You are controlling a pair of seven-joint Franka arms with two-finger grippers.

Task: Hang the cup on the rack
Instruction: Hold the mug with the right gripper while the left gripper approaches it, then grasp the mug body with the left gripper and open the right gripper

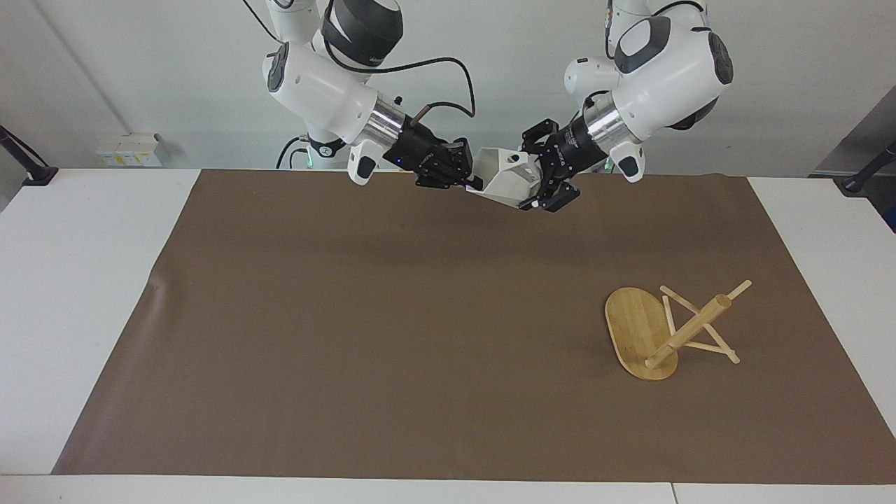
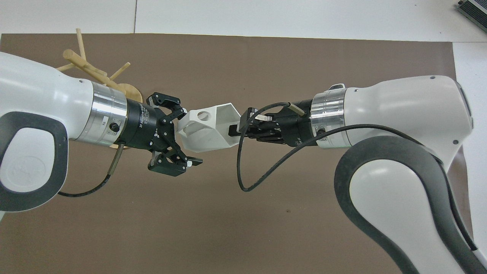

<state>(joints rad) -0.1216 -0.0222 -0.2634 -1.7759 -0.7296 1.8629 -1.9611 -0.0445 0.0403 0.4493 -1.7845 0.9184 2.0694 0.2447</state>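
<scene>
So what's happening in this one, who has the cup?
The right claw is shut on the rim of the white faceted cup and holds it up in the air over the brown mat, at the robots' edge of it. The left claw is open, its fingers around the cup's other end, not yet closed: a handover. The bamboo mug rack stands upright toward the left arm's end.

Rack (image 1: pixel 654 334): standing upright at my left arm's end of the worktop (image 1: pixel 77 280); its pegs jut up.
Mat (image 1: pixel 392 336) around the rack: bare, room for my end effector.
</scene>
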